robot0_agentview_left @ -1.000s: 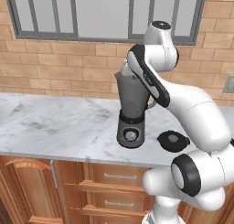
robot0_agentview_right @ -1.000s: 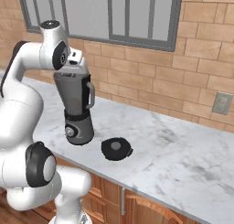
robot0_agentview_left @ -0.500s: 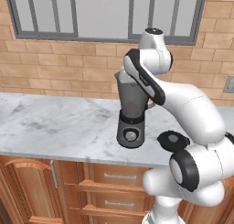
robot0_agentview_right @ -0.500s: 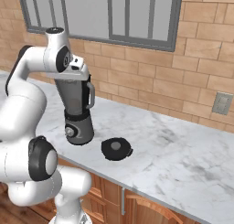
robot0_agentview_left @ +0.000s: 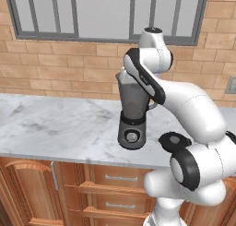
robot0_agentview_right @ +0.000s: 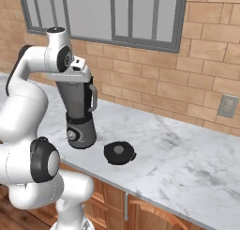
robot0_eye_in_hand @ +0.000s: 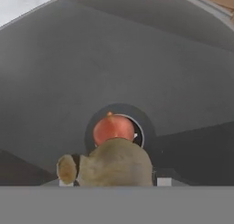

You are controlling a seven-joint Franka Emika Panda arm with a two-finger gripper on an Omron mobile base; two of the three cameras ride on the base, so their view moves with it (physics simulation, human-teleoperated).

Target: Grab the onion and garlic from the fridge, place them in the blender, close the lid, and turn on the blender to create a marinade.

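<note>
Over the blender [robot0_agentview_left: 132, 114], the arm [robot0_agentview_left: 184, 100] bends down so its end sits right at the open top of the jar. The blender stands on the desk [robot0_agentview_left: 55, 123], in the middle, closer to the front edge than to the brick wall. The lid [robot0_agentview_right: 118, 152] lies flat on the desk just to the right of the blender, not touching it.

Looking down into the jar, the onion [robot0_eye_in_hand: 113, 128] rests at the very bottom, in the round middle part. A pale brown lump, which I think is the garlic [robot0_eye_in_hand: 119, 166], is nearer to the camera and covers part of the onion. I cannot tell if it is being held or is dropping. The fingertips show on either side of the garlic, so I can tell they are apart.

The step now looks like putting the garlic in the jar. The onion is done. The lid is not on yet, and the blender is not turned on.

Next, I think the arm needs to lift straight up out of the jar so it does not knock it. Then it should move right and down to the lid, and take it by the small knob on top.
</note>
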